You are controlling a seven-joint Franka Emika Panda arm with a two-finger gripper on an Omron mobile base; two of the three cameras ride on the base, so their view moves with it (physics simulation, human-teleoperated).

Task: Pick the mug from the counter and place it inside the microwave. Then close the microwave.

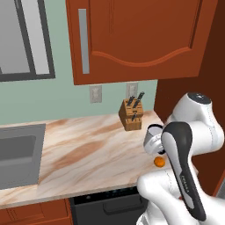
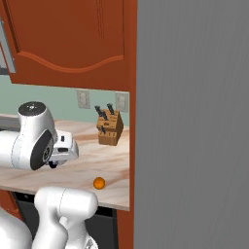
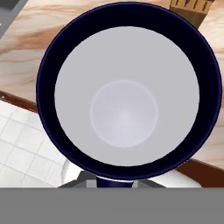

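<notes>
Gripper (image 3: pixel 114 183) clamped on round white mug (image 3: pixel 124 96) — dark glossy rim, above marbled counter (image 1: pixel 88 149)

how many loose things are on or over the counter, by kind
mug: 1, held in the tool over the counter
knife block: 1
small orange fruit: 1
total: 3

Marbled stone counter (image 1: pixel 88 154), wooden knife block (image 1: pixel 131 115)
</notes>
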